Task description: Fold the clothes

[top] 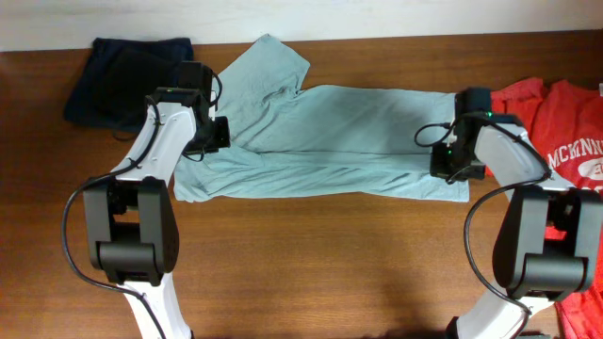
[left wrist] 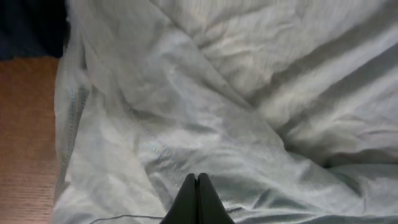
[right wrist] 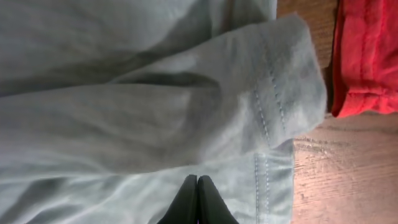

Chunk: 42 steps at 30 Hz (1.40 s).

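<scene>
While both arms sit low over the grey-teal T-shirt (top: pixel 330 141), which lies stretched left to right across the far half of the table (top: pixel 311 264), the fold looks part-made. The body is narrowed to a long band and one sleeve (top: pixel 273 56) sticks out toward the far edge.

left gripper (left wrist: pixel 197 182): fingers pressed together, tips just over rumpled cloth near the shirt's left end. No fabric visibly pinched between them.

right gripper (right wrist: pixel 197 182): likewise closed tight, over the right end beside a stitched flap (right wrist: pixel 280 81) doubled back on the body.

Cannot tell whether either has a thin layer nipped.

red T-shirt (top: pixel 565 122) lies close beside the right end. dark garment (top: pixel 127 80) sits at the far left, next to the left end.

Judgement: the step wants a proper hold at each end.
- Open first and take the layers at matching edges.
- Lift together and level so the band does not twist.
- Tuck the stray sleeve in before folding across.
- Keep the right pick clear of the red shirt.
</scene>
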Each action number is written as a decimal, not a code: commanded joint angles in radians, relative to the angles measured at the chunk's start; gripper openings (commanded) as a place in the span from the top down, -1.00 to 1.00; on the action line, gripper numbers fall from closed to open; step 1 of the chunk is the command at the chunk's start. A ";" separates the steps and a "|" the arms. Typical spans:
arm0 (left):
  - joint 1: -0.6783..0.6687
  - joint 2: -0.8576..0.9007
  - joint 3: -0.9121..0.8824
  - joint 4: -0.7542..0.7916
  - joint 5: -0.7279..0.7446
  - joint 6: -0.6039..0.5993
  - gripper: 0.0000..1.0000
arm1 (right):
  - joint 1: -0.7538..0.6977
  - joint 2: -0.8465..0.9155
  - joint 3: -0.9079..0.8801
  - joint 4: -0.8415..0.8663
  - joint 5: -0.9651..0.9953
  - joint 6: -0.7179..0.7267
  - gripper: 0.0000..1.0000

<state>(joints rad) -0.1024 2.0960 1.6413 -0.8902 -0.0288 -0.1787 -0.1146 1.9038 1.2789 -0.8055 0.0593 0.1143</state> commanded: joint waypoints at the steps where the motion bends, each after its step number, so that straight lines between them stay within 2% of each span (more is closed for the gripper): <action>1: 0.007 -0.024 0.015 0.004 0.014 0.017 0.99 | -0.005 0.017 -0.068 0.052 0.110 -0.005 0.92; 5: 0.007 -0.024 0.015 0.015 0.014 0.017 0.99 | -0.010 0.017 -0.140 0.161 0.125 -0.005 0.92; 8: 0.007 -0.024 0.015 0.019 0.014 0.021 0.99 | -0.012 0.017 -0.172 0.174 0.125 -0.005 0.92; 15: 0.007 -0.024 0.015 0.019 0.008 0.039 0.99 | -0.012 0.016 -0.179 -0.025 0.140 0.072 0.92; 21: 0.007 -0.024 0.015 0.019 0.008 0.039 0.99 | -0.012 0.016 -0.163 -0.019 0.132 0.077 0.92; 24: 0.007 -0.024 0.015 0.019 0.008 0.039 0.97 | -0.012 0.014 -0.057 -0.082 0.115 0.074 0.92; 26: 0.007 -0.024 0.015 0.019 0.007 0.039 0.74 | -0.012 0.010 0.130 -0.195 0.114 0.072 0.92; 29: 0.007 -0.024 0.015 0.019 0.006 0.039 0.59 | -0.012 0.010 0.298 -0.263 0.114 0.033 0.92; 33: 0.007 -0.024 0.014 0.018 0.007 0.039 -0.04 | -0.012 0.010 0.466 -0.283 0.118 -0.013 0.92; 34: 0.007 -0.024 0.014 0.018 0.007 0.039 -0.62 | -0.013 0.010 0.486 -0.280 0.127 -0.042 0.92; 35: 0.007 -0.024 0.014 0.018 0.007 0.039 -0.98 | -0.018 0.010 0.491 -0.265 0.135 -0.064 0.92; 39: 0.007 -0.024 0.014 0.018 0.007 0.039 -0.98 | -0.086 0.052 0.490 -0.221 0.113 -0.106 0.92; 42: 0.007 -0.024 0.014 0.018 0.007 0.039 -0.98 | -0.153 0.108 0.490 -0.184 -0.040 -0.172 0.92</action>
<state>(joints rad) -0.1024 2.0960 1.6413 -0.8730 -0.0288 -0.1463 -0.1982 1.9511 1.7554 -1.0077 0.1425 0.0166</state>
